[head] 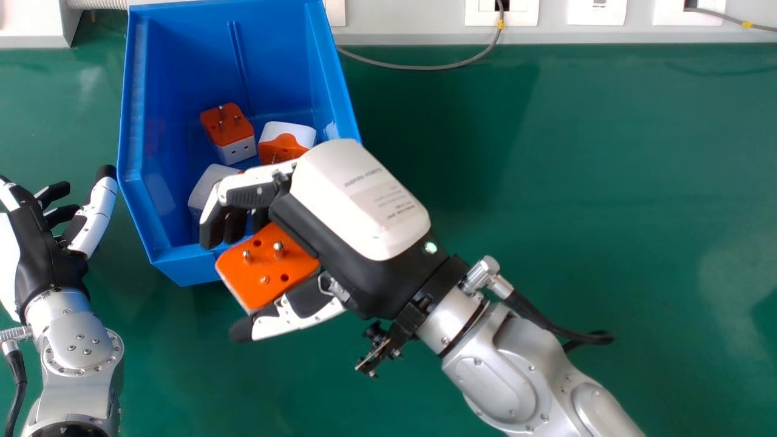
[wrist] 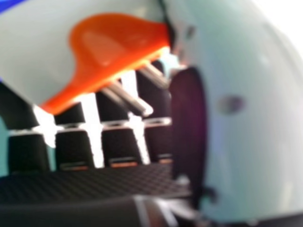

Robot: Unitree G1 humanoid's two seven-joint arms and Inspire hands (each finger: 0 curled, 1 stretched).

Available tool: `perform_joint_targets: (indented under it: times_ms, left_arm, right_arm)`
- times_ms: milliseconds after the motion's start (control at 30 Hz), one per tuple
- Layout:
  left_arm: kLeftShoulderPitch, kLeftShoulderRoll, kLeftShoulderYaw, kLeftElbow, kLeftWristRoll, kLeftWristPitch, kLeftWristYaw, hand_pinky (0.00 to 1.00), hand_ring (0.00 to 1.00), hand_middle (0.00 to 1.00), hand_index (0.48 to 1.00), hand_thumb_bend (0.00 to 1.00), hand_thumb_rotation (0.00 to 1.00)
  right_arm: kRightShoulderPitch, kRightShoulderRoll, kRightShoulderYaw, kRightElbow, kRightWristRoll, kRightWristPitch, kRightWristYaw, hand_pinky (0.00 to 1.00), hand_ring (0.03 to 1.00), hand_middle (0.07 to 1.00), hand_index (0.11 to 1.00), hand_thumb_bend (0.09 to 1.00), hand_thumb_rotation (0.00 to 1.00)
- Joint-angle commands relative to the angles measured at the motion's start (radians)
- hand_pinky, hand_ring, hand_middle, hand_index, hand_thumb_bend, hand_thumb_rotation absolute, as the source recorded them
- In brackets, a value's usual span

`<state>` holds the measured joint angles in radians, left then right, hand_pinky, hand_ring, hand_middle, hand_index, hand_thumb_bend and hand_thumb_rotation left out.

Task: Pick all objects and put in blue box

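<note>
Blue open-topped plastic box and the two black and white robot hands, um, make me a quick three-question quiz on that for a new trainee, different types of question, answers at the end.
1. Multiple choice. What has hold of the blocky white and orange plug adapter with metal pins?
A) the robot's left hand
B) the robot's right hand
C) nothing; it lies on the green table

2. True or false: in the head view, the black and white left hand is outside the blue plastic box, to its left.

3. Fill in the blank: the face of the held adapter that carries its pins is coloured ____.

Key: 1 B; 2 true; 3 orange.
</note>
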<state>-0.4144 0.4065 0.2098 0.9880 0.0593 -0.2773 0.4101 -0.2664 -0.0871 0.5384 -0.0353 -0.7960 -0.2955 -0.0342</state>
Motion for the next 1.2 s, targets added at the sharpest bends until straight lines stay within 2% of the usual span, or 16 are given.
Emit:
perform_joint_targets:
  times_ms: [0,100,233,333,467,633,700,800,1067,1167]
  left_arm:
    - [0.002,-0.008,-0.006,0.009,0.004,0.01,-0.013,0.6,0.74,0.81,0.871,0.63,0.55]
    - [0.004,-0.009,-0.007,0.002,0.006,0.012,-0.01,0.6,0.74,0.81,0.872,0.63,0.55]
    - [0.004,-0.008,-0.009,0.009,0.009,0.006,-0.007,0.6,0.74,0.81,0.872,0.63,0.55]
    - [0.008,-0.011,-0.009,0.002,0.01,0.005,-0.003,0.6,0.74,0.81,0.872,0.64,0.55]
    - [0.019,-0.017,-0.011,-0.018,0.011,0.008,0.003,0.6,0.74,0.81,0.872,0.64,0.55]
    - [0.021,-0.018,-0.008,-0.011,0.008,0.002,0.001,0.6,0.74,0.81,0.871,0.64,0.55]
    - [0.021,-0.023,-0.009,-0.018,0.009,0.005,0.006,0.6,0.74,0.81,0.871,0.64,0.55]
    - [0.019,-0.029,-0.009,-0.02,0.007,0.009,0.006,0.6,0.74,0.81,0.871,0.64,0.55]
    - [0.029,-0.035,-0.009,-0.038,0.008,0.018,0.007,0.6,0.74,0.81,0.869,0.64,0.56]
    - [0.03,-0.039,-0.006,-0.041,0.004,0.018,0.004,0.6,0.74,0.81,0.869,0.64,0.56]
  right_arm:
    - [-0.059,0.008,-0.026,-0.022,-0.005,-0.005,-0.03,0.32,0.443,0.523,0.511,0.499,0.0]
    - [-0.096,0.014,-0.04,-0.01,0.005,-0.001,-0.03,0.32,0.446,0.523,0.516,0.498,0.0]
    - [-0.169,0.037,-0.054,0.025,0.001,0.009,-0.051,0.33,0.445,0.518,0.521,0.497,0.0]
    - [-0.254,0.048,-0.066,0.082,0.0,0.009,-0.078,0.33,0.443,0.511,0.521,0.498,0.0]
    - [-0.376,0.056,-0.074,0.189,-0.006,0.0,-0.128,0.34,0.447,0.512,0.517,0.498,0.0]
    - [-0.534,0.073,-0.075,0.345,-0.002,-0.001,-0.171,0.33,0.443,0.51,0.519,0.497,0.0]
    - [-0.595,0.085,-0.073,0.421,0.003,-0.002,-0.187,0.33,0.443,0.51,0.519,0.497,0.0]
    - [-0.668,0.098,-0.069,0.528,0.008,-0.012,-0.213,0.33,0.443,0.516,0.52,0.496,0.0]
    - [-0.87,0.148,-0.01,0.936,-0.023,-0.065,-0.357,0.31,0.44,0.527,0.543,0.49,0.0]
    - [-0.909,0.166,0.028,1.046,-0.053,-0.063,-0.402,0.31,0.444,0.53,0.541,0.49,0.0]
